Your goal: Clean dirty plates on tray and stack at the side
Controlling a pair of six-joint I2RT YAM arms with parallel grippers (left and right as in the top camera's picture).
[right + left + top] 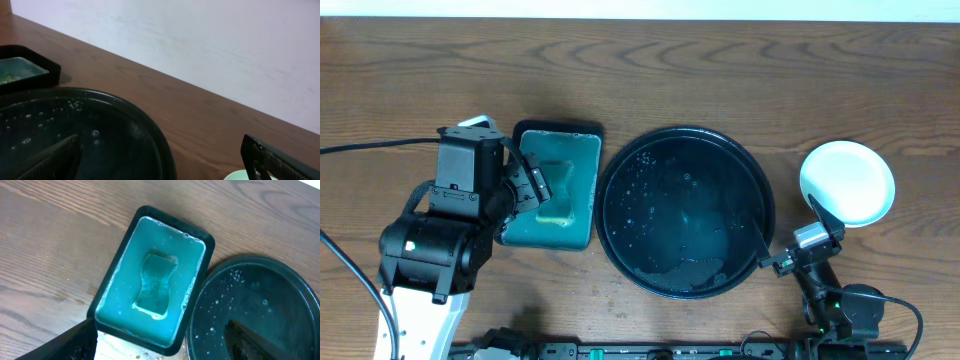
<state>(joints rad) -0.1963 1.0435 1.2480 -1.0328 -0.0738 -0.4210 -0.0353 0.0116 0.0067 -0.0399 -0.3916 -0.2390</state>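
Note:
The large round black tray [685,210] is wet, with droplets and a puddle, and no plates lie on it. White plates [847,182] sit to its right as one round shape; I cannot tell how many are stacked. My right gripper [795,232] is open and empty between the tray's right rim and the plates. In the right wrist view [157,165] its fingers span the tray rim [155,135], and a plate edge [239,176] shows at the bottom. My left gripper [527,188] is open and empty over the rectangular tray's left side.
A smaller rectangular black tray [557,130] holds teal liquid and a sponge [156,282], just left of the round tray [260,310]. A black cable [370,145] runs across the table at the far left. A pale wall [200,40] lies beyond the table's far edge.

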